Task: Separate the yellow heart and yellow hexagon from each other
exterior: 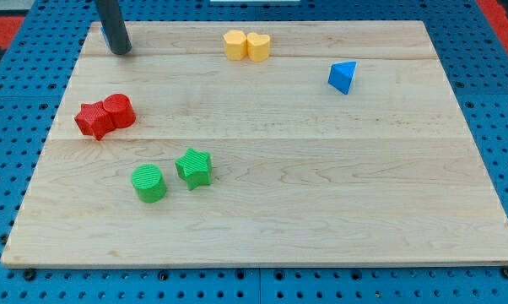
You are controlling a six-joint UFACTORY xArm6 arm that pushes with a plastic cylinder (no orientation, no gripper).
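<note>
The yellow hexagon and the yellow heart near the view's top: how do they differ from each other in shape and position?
The yellow hexagon has flat sides and corners; the yellow heart has a notch in its top outline. The hexagon lies toward the view's left, the heart toward the right. The hexagon is nearer my tip, which stands far off to the left. Both share one colour, look similar in size, and they touch.

My tip (pixel 120 51) — a straight, dark blue-grey rod

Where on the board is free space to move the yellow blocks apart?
Free: right of the yellow heart toward the blue block; between my tip and the yellow hexagon. Crowded: the left side, with red blocks and green blocks.
</note>
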